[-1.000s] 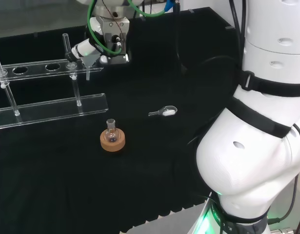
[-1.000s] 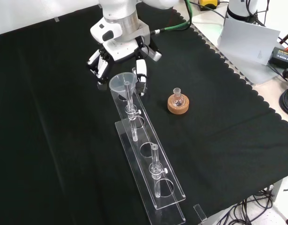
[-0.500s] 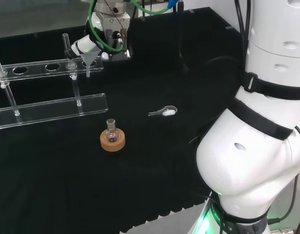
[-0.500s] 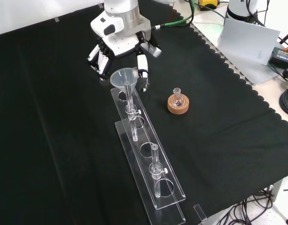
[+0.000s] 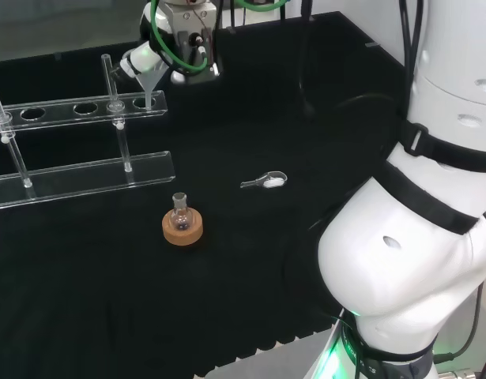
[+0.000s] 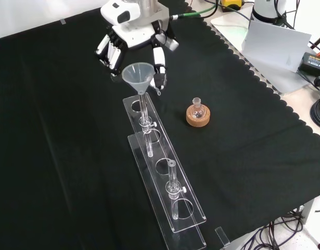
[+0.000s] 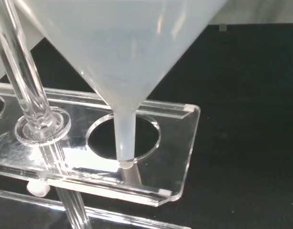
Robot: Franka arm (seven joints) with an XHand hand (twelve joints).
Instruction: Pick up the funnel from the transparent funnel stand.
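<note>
The bench is covered with a black cloth (image 6: 61,156) whose scalloped edge runs down the right of the front view; beyond that edge, at upper right of that view, lie a grey sheet (image 6: 277,47) and dark cables (image 6: 318,109) on a pale surface. The transparent funnel stand (image 6: 167,182) runs from the centre toward the bottom of the front view and crosses the left of the head view, a clear two-tier rack with round holes and upright clear rods. A small round flask (image 6: 197,108) sits on a cork ring (image 6: 197,115) right of the stand in the front view. A small white scoop (image 5: 268,181) lies on the cloth at the centre of the head view. The hand (image 6: 129,39) is at top centre of the front view and upper left of the head view, its fingers (image 6: 160,65) curled down around the funnel (image 6: 138,77) and clamped on it. The funnel is raised, bowl upward between the fingers and just below the palm. In the wrist view its stem tip hangs over the end hole of the stand's top plate, at or just above the level of the hole; whether it touches the plate cannot be told.
</note>
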